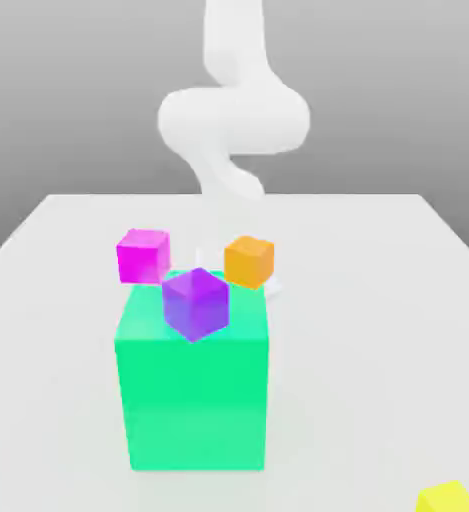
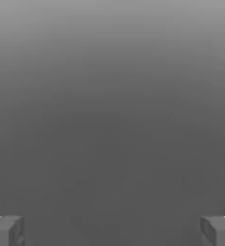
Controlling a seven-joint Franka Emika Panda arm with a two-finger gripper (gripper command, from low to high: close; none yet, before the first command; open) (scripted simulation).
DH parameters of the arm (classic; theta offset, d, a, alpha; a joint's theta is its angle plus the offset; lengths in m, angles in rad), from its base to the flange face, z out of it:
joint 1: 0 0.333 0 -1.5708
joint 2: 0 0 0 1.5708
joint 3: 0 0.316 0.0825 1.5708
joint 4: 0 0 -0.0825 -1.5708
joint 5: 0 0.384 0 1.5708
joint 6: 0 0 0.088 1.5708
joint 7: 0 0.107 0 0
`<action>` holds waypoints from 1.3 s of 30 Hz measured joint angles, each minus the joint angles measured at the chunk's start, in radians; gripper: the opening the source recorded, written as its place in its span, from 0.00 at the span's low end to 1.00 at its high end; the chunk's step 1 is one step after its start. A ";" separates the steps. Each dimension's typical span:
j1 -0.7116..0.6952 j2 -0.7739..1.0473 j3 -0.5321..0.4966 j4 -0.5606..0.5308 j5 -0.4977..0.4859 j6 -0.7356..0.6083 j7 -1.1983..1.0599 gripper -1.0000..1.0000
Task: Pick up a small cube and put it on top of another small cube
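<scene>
Gripper (image 2: 112, 230) wide apart, nothing between fingers | purple cube (image 1: 195, 303) rests atop green block (image 1: 193, 400); magenta cube (image 1: 142, 255) and orange cube (image 1: 249, 261) behind it on same block | looks rigid, light, smooth-faced: pinch two opposite flat sides mid-height

White table (image 1: 378, 300), smooth and matte, spreads from the near edge back to a straight far edge; its side edges draw inward with distance. Beyond it, a plain grey backdrop (image 1: 68, 90), paler toward the top, darker just above the table's far edge. No seams or fixtures on it. Light soft and even; only faint shading on the tabletop.
</scene>
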 joint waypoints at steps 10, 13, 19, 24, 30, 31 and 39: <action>0.001 0.368 0.120 0.046 -0.071 0.079 0.082 0.50; 0.007 0.477 0.150 0.059 -0.099 0.102 0.111 0.50; 0.046 0.695 0.192 0.086 -0.157 0.147 0.170 0.50; 0.088 0.875 0.204 0.109 -0.189 0.186 0.209 0.50; 0.138 1.087 0.224 0.134 -0.202 0.236 0.237 0.50; 0.146 1.122 0.228 0.138 -0.202 0.245 0.240 0.50; 0.192 1.295 0.184 0.175 -0.252 0.357 0.279 0.00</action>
